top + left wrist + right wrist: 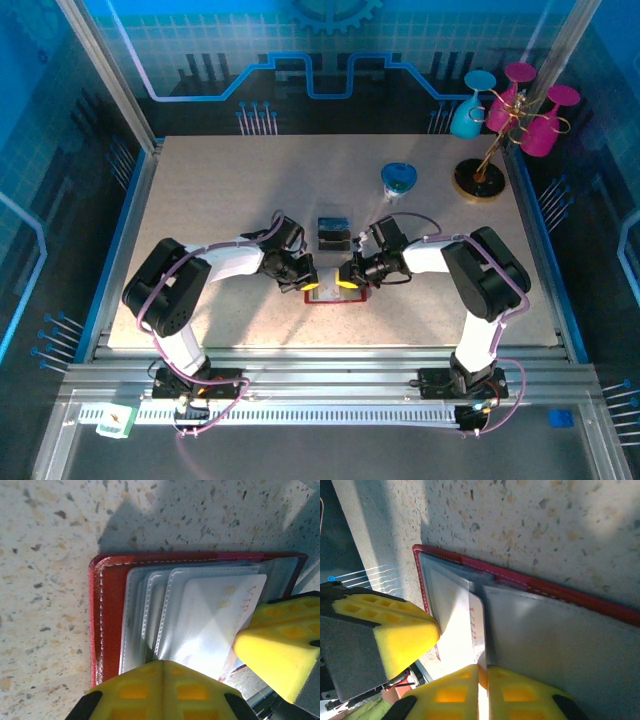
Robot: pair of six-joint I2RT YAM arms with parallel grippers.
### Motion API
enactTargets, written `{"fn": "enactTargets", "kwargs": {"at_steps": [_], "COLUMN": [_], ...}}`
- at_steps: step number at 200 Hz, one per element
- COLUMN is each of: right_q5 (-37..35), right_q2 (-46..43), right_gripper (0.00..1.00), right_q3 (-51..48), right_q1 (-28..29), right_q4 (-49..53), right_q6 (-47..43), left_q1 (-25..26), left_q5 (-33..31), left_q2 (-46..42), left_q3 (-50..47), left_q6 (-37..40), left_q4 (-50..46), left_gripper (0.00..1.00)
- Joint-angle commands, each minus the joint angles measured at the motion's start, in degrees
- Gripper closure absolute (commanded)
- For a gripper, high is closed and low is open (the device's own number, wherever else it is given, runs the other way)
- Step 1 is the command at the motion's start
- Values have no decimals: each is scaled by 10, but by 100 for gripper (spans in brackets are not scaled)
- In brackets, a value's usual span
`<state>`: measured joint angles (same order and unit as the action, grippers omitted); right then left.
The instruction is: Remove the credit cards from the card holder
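The red card holder (pixel 336 299) lies open on the table between both grippers, its grey see-through pockets (pixel 150 615) fanned out over the red cover (pixel 110 610). A pale credit card (pixel 215 615) marked VIP sticks partway out of a pocket. My right gripper (pixel 482 672) is closing on that card's edge (pixel 457 630). My left gripper (pixel 162 664) is shut, its tips resting on the pockets; whether it pinches a leaf I cannot tell. Beyond the holder a blue card (pixel 333 222) and a dark card (pixel 334 241) lie on the table.
A blue dish (pixel 400 179) sits behind the cards. At the back right stands a rack (pixel 480 180) hung with pink and blue cups. The right gripper's finger (pixel 275 645) and the left gripper's finger (pixel 395 635) are a few centimetres apart over the holder (pixel 560 592).
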<state>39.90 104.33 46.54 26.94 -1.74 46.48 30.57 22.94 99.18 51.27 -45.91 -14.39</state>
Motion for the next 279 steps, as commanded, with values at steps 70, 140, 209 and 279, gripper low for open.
{"fn": "enactTargets", "kwargs": {"at_steps": [70,140,209,279], "right_q5": [-8,-10,-76,-241], "right_q2": [-53,-99,-129,-91], "right_gripper": [97,97,100,100], "right_q3": [-11,5,135,337], "right_q1": [-27,-65,-62,-21], "right_q4": [53,150,388,602], "right_q6": [-25,-93,-285,-652], "left_q1": [4,4,3,-20], "left_q5": [-31,-32,-37,-58], "left_q2": [3,-7,-35,-65], "left_q3": [2,10,44,19], "left_q6": [18,19,20,25], "left_q4": [-56,-57,-55,-35], "left_gripper": [95,92,83,76]}}
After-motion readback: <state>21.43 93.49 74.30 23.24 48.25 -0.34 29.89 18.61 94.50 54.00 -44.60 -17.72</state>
